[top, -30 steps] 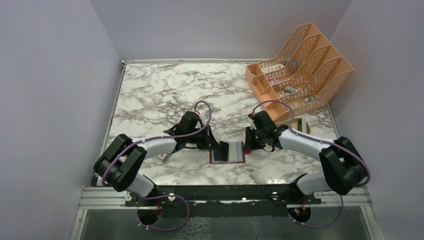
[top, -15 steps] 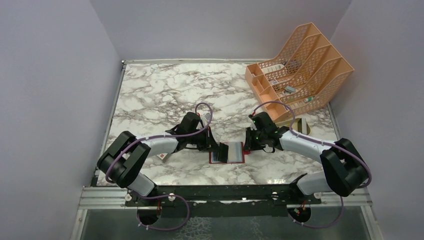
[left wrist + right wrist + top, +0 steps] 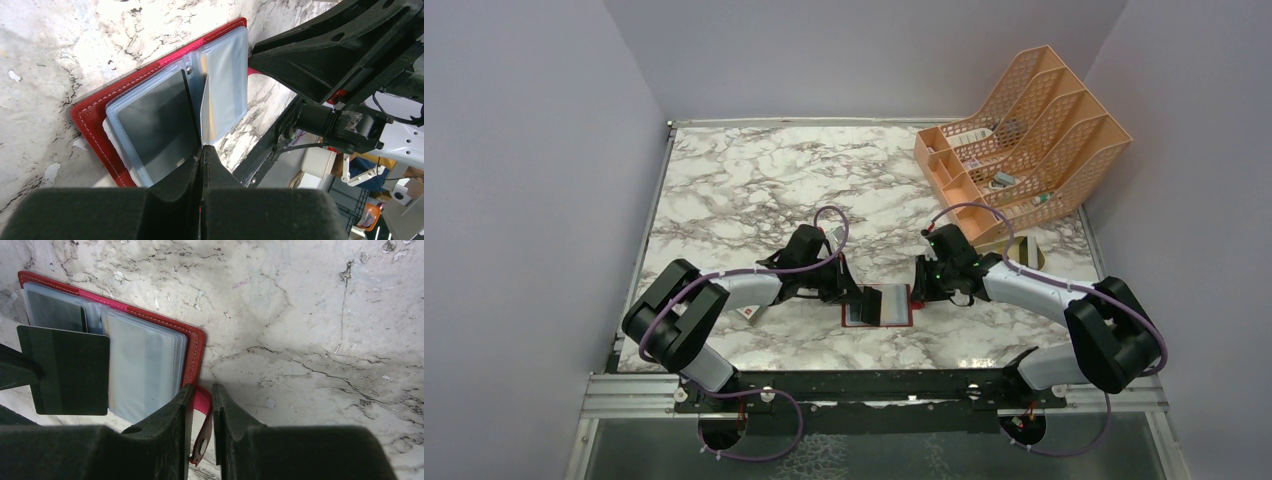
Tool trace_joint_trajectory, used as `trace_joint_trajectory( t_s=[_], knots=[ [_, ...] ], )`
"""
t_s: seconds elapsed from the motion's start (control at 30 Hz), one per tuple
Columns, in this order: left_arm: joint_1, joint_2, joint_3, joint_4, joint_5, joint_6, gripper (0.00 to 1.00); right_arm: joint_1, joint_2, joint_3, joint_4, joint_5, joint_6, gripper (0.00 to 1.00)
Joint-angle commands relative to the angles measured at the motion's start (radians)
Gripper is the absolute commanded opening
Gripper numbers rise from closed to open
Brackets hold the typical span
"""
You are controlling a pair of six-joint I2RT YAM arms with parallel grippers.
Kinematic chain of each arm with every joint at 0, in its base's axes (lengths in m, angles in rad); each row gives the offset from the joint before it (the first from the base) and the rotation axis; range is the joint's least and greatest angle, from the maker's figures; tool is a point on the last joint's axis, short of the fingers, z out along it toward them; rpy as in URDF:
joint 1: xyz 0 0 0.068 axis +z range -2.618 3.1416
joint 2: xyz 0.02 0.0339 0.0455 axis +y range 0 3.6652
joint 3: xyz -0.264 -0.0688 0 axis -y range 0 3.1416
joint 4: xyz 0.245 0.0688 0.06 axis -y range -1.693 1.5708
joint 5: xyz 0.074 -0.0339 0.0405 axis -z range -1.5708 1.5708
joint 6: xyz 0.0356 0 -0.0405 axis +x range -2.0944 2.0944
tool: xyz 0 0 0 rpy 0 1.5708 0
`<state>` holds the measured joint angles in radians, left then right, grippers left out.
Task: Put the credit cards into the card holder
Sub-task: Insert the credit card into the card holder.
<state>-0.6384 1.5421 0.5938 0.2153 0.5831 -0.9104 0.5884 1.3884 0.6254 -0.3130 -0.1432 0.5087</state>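
Marbled table (image 3: 300,315) bore the floppy-looking open card holder (image 3: 195,347), right fingers (image 3: 170,415) parted around its snap tab (image 3: 202,400); left fingers (image 3: 185,175) clenched a thin, stiff, likely slippery credit card (image 3: 70,370) edgewise.

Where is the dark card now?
Top view: the dark card stands near the table's front centre, pinched in the left gripper over the open card holder.

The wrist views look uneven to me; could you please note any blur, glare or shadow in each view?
Left wrist view: the left tool is a dark blur, and the wallet rim glows bright red. Right wrist view: the card looks nearly black, and a grey shadow crosses the table beside the right tool. Top view: evenly lit and sharp.
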Motion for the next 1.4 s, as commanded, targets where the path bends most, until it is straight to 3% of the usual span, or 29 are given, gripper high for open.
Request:
trace_joint_trajectory(
  t_s=[0.0, 0.7, 1.37],
  knots=[
    [0.005, -0.006, 0.006, -0.006, -0.020, -0.009, 0.00, 0.008, -0.013, -0.022, -0.001, -0.003, 0.007, 0.20],
    [0.004, 0.007, -0.011, 0.026, -0.040, -0.056, 0.00, 0.008, -0.025, -0.020, -0.006, 0.001, 0.001, 0.18],
    [0.005, 0.063, 0.032, 0.018, -0.058, 0.017, 0.00, 0.008, -0.024, -0.021, -0.006, -0.007, 0.001, 0.18]
  ],
)
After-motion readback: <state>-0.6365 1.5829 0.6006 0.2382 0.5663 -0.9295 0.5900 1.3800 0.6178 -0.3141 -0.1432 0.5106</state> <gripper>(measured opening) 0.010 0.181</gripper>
